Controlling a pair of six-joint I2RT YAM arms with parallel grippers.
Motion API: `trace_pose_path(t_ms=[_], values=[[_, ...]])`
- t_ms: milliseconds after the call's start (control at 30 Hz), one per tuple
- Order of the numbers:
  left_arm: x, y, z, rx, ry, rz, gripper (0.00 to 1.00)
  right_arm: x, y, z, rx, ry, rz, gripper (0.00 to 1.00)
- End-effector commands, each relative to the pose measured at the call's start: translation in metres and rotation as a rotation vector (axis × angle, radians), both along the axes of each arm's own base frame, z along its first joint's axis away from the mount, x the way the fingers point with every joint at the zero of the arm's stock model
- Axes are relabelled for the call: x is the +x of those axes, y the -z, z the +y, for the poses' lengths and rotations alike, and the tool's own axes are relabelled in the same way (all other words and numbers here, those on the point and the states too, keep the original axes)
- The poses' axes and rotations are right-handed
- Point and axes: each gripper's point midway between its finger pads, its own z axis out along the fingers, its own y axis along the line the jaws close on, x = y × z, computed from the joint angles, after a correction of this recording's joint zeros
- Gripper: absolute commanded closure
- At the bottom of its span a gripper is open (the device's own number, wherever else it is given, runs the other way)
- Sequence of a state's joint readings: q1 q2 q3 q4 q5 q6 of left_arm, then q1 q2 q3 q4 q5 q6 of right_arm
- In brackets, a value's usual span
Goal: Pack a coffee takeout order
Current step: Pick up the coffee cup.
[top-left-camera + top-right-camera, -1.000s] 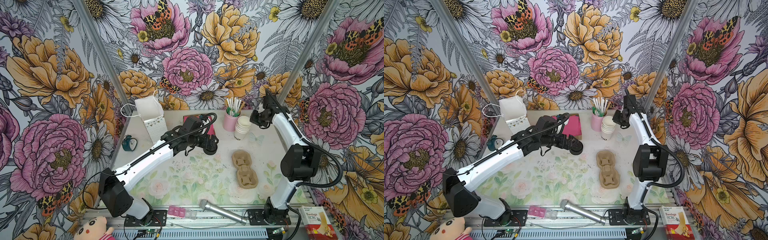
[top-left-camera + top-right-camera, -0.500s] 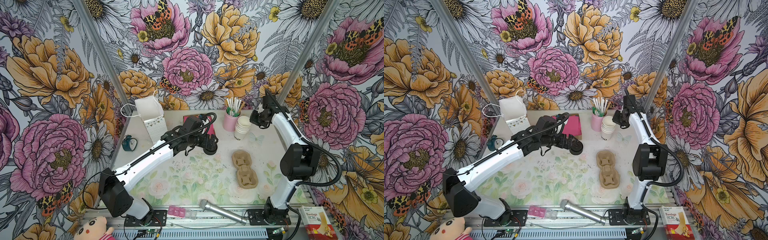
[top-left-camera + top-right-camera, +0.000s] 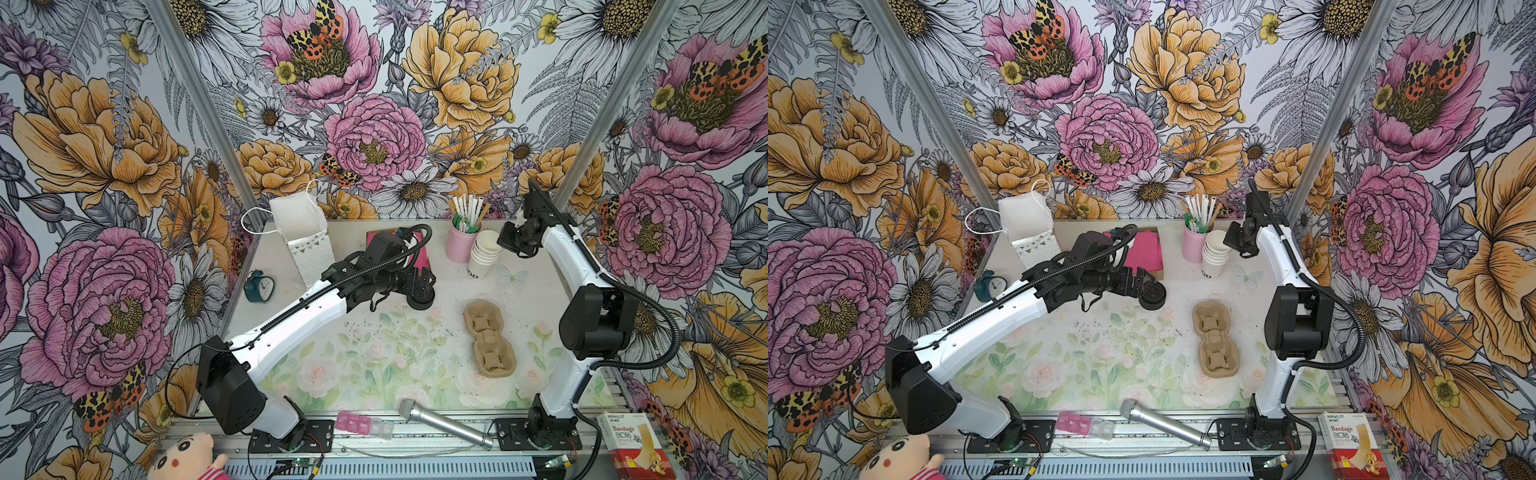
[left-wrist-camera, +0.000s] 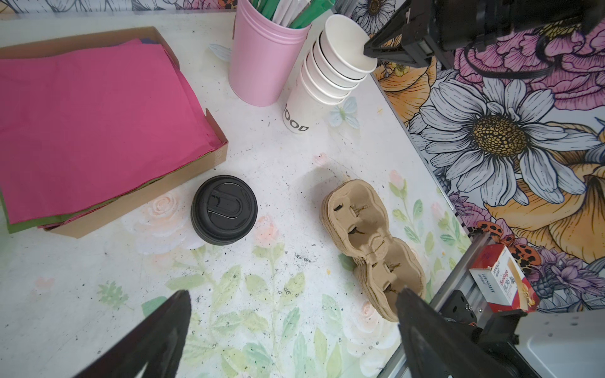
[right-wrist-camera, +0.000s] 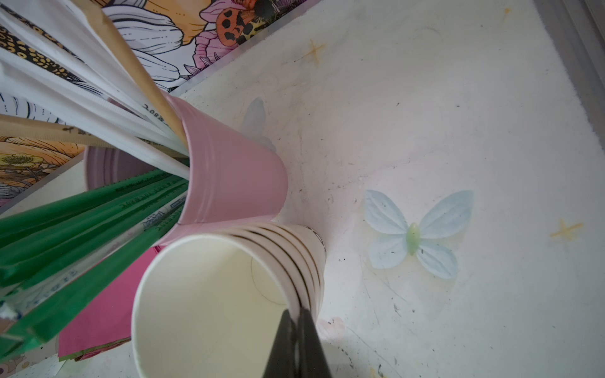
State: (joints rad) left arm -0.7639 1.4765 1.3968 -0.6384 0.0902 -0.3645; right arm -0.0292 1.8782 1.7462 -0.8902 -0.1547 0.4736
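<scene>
The right gripper (image 5: 296, 315) has its jaws clenched on the rim of the top white paper cup (image 5: 209, 294), one finger inside and one outside. That cup sits nested in the stack (image 4: 298, 98) right beside the pink tumbler of straws (image 4: 262, 65) at the back of the worktop (image 4: 294, 157). The left gripper (image 4: 293, 293) hangs above with jaws spread wide and nothing in them; the black lid (image 4: 224, 209) lies flat just off the cardboard tray (image 4: 140, 199), where the pink napkin (image 4: 88, 121) tops the pile.
</scene>
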Motion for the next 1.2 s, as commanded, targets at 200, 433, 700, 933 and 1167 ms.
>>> trace_pose_path(t_ms=[200,433,700,933,1167], values=[[0.005,-0.004,-0.002,-0.008,-0.018,-0.017,0.01,0.002,-0.028,0.0,-0.004,0.002,-0.062,1.0],[0.004,-0.005,-0.002,-0.01,-0.02,-0.017,0.01,0.003,-0.043,0.0,-0.003,0.003,-0.092,1.0],[0.004,-0.009,-0.002,-0.018,-0.021,-0.023,0.01,-0.002,-0.055,0.003,0.005,0.0,-0.108,1.0],[0.013,-0.03,-0.025,-0.11,0.04,0.014,0.12,-0.027,-0.041,0.015,0.003,-0.03,-0.061,1.0],[0.036,-0.032,-0.058,-0.236,0.105,0.149,0.33,-0.046,-0.026,0.034,0.002,-0.066,-0.017,1.0]])
